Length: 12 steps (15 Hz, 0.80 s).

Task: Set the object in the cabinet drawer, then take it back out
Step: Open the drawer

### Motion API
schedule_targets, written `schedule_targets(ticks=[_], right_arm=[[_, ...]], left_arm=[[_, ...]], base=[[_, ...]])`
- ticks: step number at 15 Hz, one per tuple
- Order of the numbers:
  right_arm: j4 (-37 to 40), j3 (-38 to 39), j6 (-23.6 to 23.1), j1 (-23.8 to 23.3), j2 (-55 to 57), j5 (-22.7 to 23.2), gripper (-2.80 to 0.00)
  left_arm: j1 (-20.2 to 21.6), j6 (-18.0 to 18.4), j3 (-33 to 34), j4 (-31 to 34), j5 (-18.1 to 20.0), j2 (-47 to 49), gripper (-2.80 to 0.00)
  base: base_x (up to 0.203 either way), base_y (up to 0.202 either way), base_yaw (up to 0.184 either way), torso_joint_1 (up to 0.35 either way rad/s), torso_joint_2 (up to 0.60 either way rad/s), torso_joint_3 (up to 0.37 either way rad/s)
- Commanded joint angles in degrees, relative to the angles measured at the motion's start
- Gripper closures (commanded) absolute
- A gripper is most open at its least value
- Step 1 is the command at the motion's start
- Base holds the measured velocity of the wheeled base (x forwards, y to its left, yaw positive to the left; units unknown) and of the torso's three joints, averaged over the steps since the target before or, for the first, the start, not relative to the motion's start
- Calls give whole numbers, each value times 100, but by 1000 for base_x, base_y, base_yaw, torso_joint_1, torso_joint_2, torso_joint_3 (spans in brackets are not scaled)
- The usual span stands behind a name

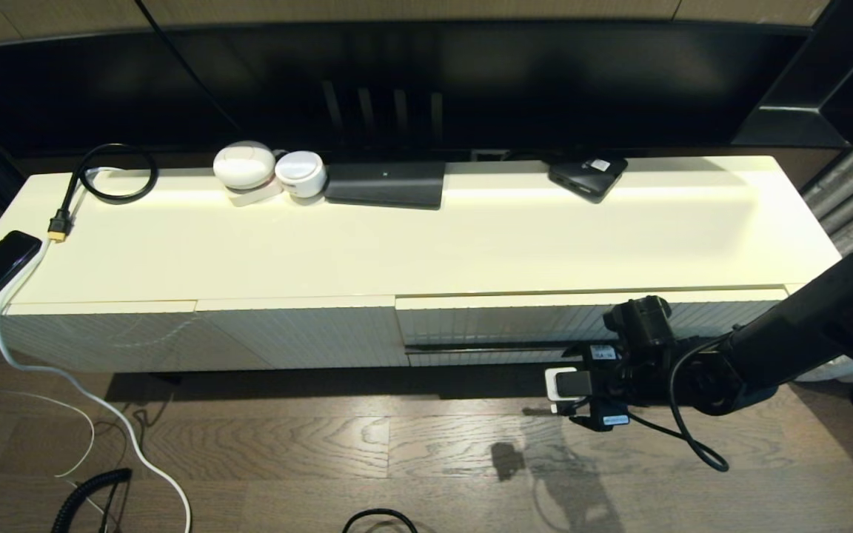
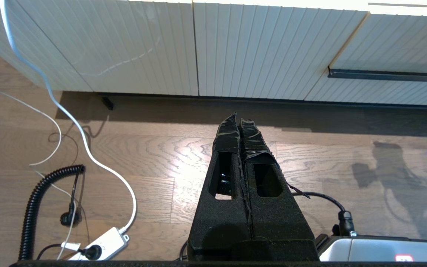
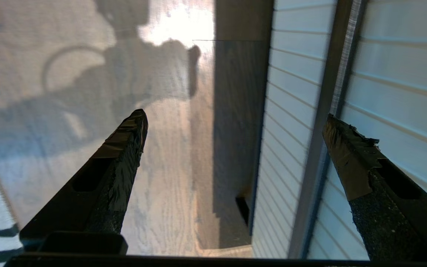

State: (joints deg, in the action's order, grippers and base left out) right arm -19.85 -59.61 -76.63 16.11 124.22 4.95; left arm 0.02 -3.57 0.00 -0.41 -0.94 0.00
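The right gripper (image 3: 232,126) is hanging wide apart beside the closed, ribbed cream-white cabinet drawer (image 1: 589,320); its thin black bar handle (image 3: 319,178) (rigid, probably slick) is offering the only hold.

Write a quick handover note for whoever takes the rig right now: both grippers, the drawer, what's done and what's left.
Right gripper: open, empty, down in front of the cabinet drawer, near its black handle; one finger is close to the handle, contact unclear.
Left gripper: shut, parked low over the floor, facing the cabinet front.
Drawer: looks closed.
Done: nothing visible yet.
Left: open drawer, put object in, take it out. Which object is unclear.
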Motion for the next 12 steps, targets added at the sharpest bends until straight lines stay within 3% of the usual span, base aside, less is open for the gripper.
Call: schedule_targets(ticks=[1,12], right_arm=[[-16,-136,-45,-37,101,6,-280],[-37,-579,-45,-90,471,103,-280]], left_arm=[[5,-3,0,-2,-3,0,0],[3,-3,0,-5,-3,6,0]], base=[[0,0,0,0,0,0],[0,0,0,0,0,0]])
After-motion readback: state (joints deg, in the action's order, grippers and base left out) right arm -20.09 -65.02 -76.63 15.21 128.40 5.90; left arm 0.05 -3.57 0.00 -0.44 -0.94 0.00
